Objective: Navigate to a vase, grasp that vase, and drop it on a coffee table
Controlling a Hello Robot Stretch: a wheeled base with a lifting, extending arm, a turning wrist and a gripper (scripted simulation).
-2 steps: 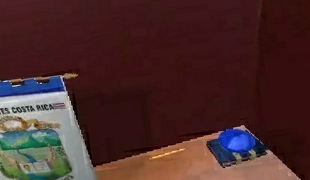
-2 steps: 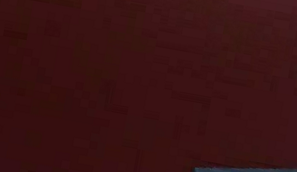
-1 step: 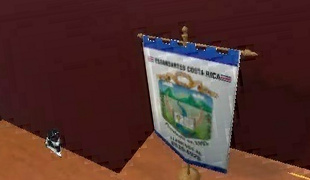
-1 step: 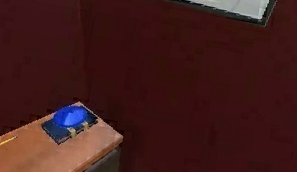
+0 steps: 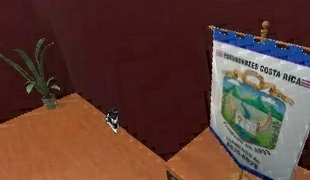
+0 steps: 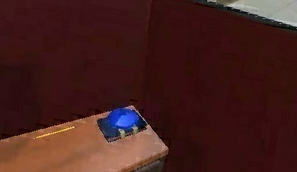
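Observation:
A green leafy plant stands in a small pot at the far corner of a wooden top, on the forward view's left. A small black and white thing sits near that top's right edge. In the arm side view a rounded blue thing rests on a dark flat base at the far corner of a wooden top.
A blue and white banner hangs from a pole on a lower wooden surface at the forward view's right. Dark red walls close in behind both tops. A thin yellow stick lies left of the blue thing.

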